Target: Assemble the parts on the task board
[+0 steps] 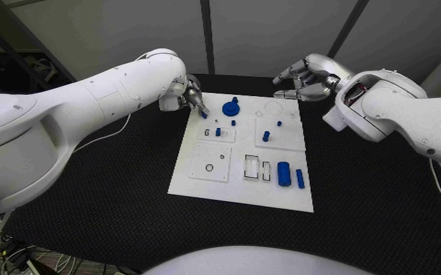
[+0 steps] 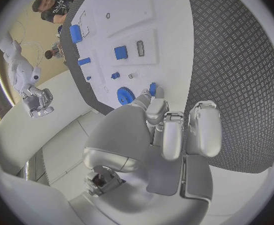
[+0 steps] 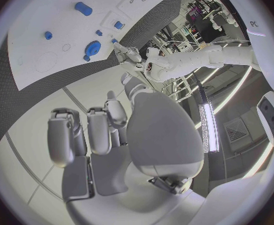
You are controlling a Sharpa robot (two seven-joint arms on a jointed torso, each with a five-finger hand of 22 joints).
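Blue peg (image 2: pixel 152 88), likely light rigid plastic, pinched at its tip by left hand (image 1: pixel 187 98); right hand (image 1: pixel 306 83) curled, holding nothing.

Blue gear (image 1: pixel 231 107) stands beside left hand (image 1: pixel 187 95).

The head view looks steeply down from above the table's near edge, taking in the whole task board (image 1: pixel 241 154). Each wrist view sits close behind its own hand, facing across that board from its far corners. All three share the blue gear (image 1: pixel 231 107) (image 2: pixel 123 94) (image 3: pixel 93 48).
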